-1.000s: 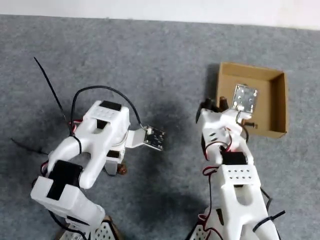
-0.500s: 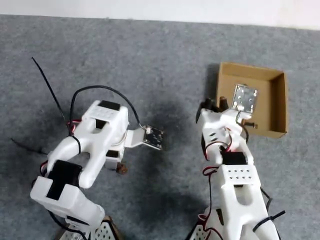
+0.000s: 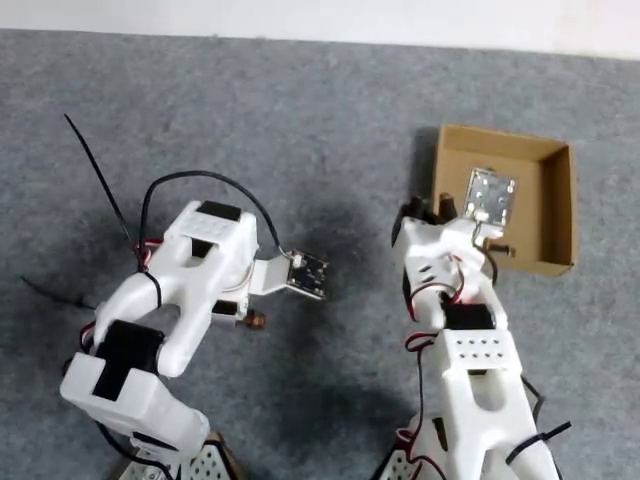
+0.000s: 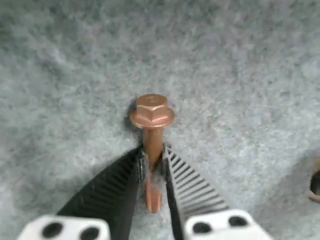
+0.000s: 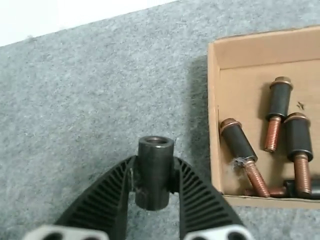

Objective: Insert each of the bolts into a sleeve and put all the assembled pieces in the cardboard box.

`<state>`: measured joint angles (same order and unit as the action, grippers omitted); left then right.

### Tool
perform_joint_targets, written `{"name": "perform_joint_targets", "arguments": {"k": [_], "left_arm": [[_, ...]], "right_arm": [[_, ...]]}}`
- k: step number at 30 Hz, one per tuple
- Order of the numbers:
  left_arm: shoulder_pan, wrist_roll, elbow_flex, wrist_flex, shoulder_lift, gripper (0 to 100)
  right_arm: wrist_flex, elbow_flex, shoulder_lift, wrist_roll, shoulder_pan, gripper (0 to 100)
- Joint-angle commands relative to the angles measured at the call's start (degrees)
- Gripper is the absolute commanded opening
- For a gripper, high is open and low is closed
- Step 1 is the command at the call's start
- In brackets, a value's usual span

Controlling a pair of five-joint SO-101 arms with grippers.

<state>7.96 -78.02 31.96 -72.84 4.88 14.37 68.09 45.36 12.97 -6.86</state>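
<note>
My left gripper (image 4: 152, 170) is shut on the shank of a copper bolt (image 4: 151, 111), whose hex head sticks out past the fingertips just above the grey carpet. In the high view the bolt's head (image 3: 256, 320) peeks out beside the left arm. My right gripper (image 5: 154, 167) is shut on an upright black sleeve (image 5: 155, 150) with its bore facing up, held over the carpet just left of the cardboard box (image 5: 215, 100). Several assembled bolt-and-sleeve pieces (image 5: 240, 147) lie inside the box (image 3: 500, 140).
A thin black cable tie (image 3: 95, 170) sticks out from the left arm's cables at the far left. The right arm's wrist camera board (image 3: 490, 196) hangs over the box. A dark object (image 4: 315, 182) shows at the edge of the left wrist view. A pale wall strip runs along the far side.
The bolt head beside the left arm has shifted a little away from the base and toward the right arm. The right arm and the box have stayed still.
</note>
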Motion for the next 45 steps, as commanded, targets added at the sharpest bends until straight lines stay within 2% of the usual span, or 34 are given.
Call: {"name": "perform_joint_targets", "arguments": {"k": [1, 3, 9, 24, 28, 33, 41, 45], "left_arm": [[-0.5, -13.5, -2.8, 0.3, -0.8, 1], [-0.5, -10.6, -4.6, 0.1, -1.1, 1], [-0.8, 3.9, -10.3, 0.1, -4.5, 1], [-0.8, 47.9, -23.2, 0.4, -22.9, 1], [-0.8, 55.9, -22.8, 0.2, -30.9, 1], [-0.8, 61.0, -18.5, 0.1, -43.5, 1], [-0.9, 61.1, -0.9, 0.9, -67.4, 1], [-0.9, 61.2, 8.7, 6.6, -79.2, 1]], "right_arm": [[-1.9, -0.7, 1.5, -0.5, 0.6, 0.7], [-1.9, -0.7, 1.5, -0.5, 0.6, 0.7], [-1.9, -0.7, 1.5, -0.5, 0.6, 0.7], [-1.9, -0.6, 1.5, -0.4, 0.6, 0.7], [-2.5, -0.5, 1.5, -0.4, 0.5, 0.7], [-9.0, 1.0, 1.6, -0.4, 0.5, 0.7], [-13.6, 2.9, 2.0, -0.1, 0.3, 0.9], [-14.5, 2.9, 1.8, -0.4, -1.8, 0.9]]}}
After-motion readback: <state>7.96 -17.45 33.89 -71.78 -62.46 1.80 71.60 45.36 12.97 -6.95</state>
